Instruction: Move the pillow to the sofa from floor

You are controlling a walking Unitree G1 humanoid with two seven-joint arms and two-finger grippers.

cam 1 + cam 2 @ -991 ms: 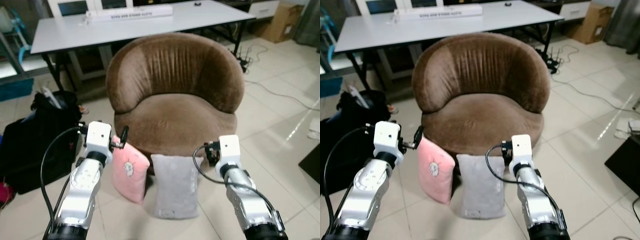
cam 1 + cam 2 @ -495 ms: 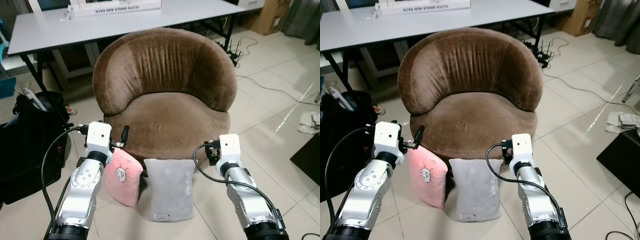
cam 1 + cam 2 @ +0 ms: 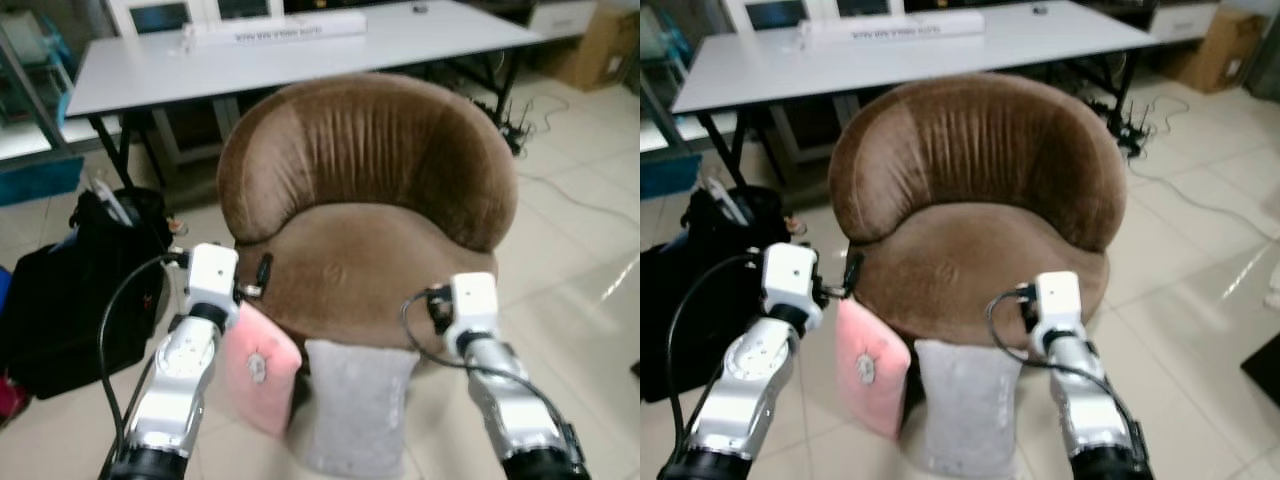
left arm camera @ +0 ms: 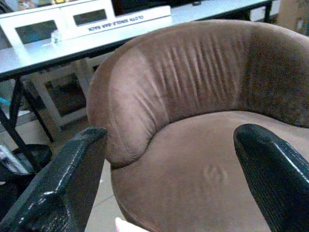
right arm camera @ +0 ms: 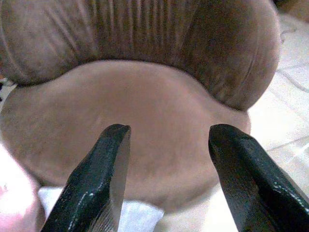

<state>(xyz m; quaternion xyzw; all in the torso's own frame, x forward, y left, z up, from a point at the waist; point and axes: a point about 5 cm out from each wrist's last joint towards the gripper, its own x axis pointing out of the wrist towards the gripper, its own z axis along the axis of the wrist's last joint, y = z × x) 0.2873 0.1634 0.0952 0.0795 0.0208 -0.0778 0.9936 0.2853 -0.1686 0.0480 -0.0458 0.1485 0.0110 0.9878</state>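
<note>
A pink pillow (image 3: pixel 258 368) and a grey pillow (image 3: pixel 355 410) stand on the tiled floor, leaning against the front of the round brown sofa (image 3: pixel 370 200). My left gripper (image 4: pixel 171 131) is open and empty, raised just above the pink pillow's top corner and pointing at the sofa seat. My right gripper (image 5: pixel 170 129) is also open and empty. It hovers above the grey pillow's upper right corner, by the seat's front edge. The sofa seat (image 3: pixel 970 265) has nothing on it.
A black bag (image 3: pixel 70 290) sits on the floor left of the sofa. A long white table (image 3: pixel 300 50) stands behind it, with a blue bin (image 3: pixel 40 180) at the far left. Cables (image 3: pixel 565 185) trail over the tiles at the right, and a cardboard box (image 3: pixel 600 40) is beyond them.
The whole picture has shifted as the camera moved. Both arms keep the same raised pose, and the two pillows still lean against the sofa front.
</note>
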